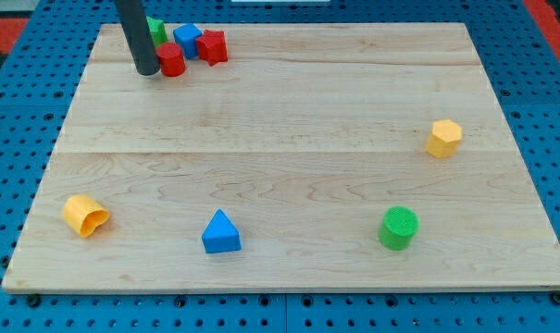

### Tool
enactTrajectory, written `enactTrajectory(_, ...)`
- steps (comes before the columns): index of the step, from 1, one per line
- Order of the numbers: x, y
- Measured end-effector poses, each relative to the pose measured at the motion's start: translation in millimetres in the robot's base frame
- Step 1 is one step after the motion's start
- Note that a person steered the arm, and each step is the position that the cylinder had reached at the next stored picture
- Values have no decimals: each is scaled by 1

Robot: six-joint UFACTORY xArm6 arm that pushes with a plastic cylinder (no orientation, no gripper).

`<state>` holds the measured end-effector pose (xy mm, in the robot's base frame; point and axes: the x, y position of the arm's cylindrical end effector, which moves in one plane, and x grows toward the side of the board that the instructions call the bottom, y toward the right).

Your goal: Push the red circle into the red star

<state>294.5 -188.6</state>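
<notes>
Looks like a robotics lab bench to me. I see a pale wooden board [289,120] sitting on a blue perforated base [539,92] with a regular hole grid, small coloured plastic test blocks scattered on it, and my rod coming down at the view's top left.

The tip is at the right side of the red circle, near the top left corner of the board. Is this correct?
Not quite. In the camera view my tip is at the left side of the red circle, not the right. The rest holds: both are near the top left corner of the board.
</notes>
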Motion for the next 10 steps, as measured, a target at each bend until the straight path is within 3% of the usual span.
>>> enactTrajectory(3, 3, 2)
enactTrajectory(7, 42, 238)
enactTrajectory(8, 42, 246)
enactTrajectory(9, 32, 307)
enactTrajectory(10, 29, 404)
